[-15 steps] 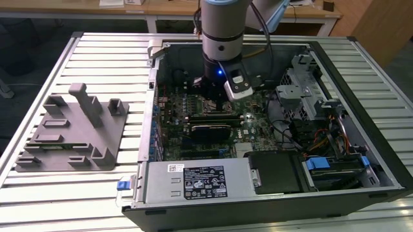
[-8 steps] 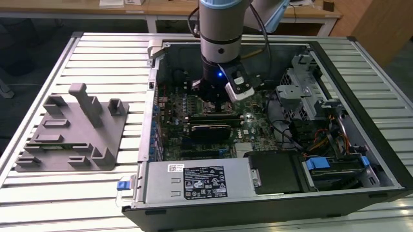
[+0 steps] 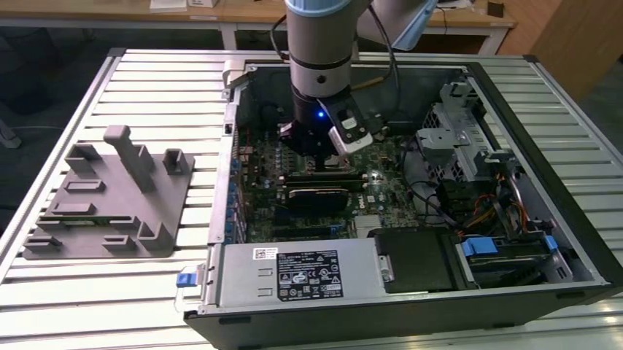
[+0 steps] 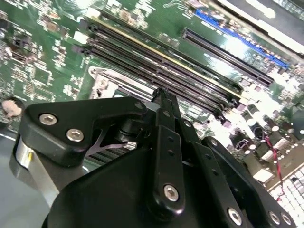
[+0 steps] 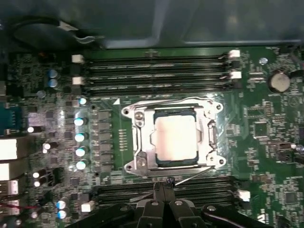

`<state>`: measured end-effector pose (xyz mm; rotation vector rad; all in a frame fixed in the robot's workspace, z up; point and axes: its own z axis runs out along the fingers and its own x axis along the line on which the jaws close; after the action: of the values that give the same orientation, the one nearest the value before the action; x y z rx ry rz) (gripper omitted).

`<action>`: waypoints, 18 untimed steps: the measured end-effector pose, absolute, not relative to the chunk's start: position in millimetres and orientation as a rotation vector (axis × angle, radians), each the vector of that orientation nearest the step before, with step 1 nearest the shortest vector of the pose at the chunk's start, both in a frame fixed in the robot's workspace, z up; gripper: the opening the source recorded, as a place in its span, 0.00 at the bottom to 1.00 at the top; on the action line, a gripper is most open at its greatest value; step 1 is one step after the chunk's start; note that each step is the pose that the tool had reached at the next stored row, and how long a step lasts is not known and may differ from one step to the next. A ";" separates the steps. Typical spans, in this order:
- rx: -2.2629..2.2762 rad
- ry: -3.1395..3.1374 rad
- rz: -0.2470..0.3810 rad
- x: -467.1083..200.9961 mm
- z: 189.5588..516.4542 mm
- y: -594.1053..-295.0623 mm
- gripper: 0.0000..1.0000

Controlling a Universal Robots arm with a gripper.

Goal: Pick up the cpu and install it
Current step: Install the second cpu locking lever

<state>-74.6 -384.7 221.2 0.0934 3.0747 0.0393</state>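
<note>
Grey plastic fixture plate with upright pegs [image 3: 107,197] sits at the exterior view's left, on the slatted table. My black gripper [image 5: 164,186] hangs inside the open PC case [image 3: 545,182], fingertips pressed together, holding nothing. The shiny silver square cpu [image 5: 175,138] lies seated in the metal-framed socket [image 5: 137,137], near my fingertips.

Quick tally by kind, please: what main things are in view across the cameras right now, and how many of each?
cpu, sitting in the socket: 1
socket frame: 1
coin battery: 1
grey fixture plate: 1
computer case: 1
power supply: 1
gripper, above the board beside the socket: 1
Total: 7
</note>
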 end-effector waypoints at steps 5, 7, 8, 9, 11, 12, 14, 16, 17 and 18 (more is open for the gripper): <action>0.091 3.075 0.053 -75.2 221.2 -386.2 0.11; 0.092 3.075 0.072 -75.2 221.0 -389.1 0.11; 0.092 3.075 0.080 -75.2 220.7 -390.8 0.11; 0.093 3.075 0.086 -75.3 220.5 -392.6 0.11; 0.093 3.075 0.097 -75.7 219.7 -395.8 0.11; 0.093 3.075 0.103 -75.9 219.1 -397.3 0.11; 0.094 3.074 0.117 -77.1 217.7 -398.7 0.11; 0.094 3.074 0.134 -78.7 216.6 -399.4 0.11; 0.094 3.074 0.143 -79.5 216.2 -399.8 0.11; 0.095 3.073 0.151 -80.2 215.6 -400.2 0.11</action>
<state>-80.2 -400.2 215.6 0.0945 3.0735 0.1515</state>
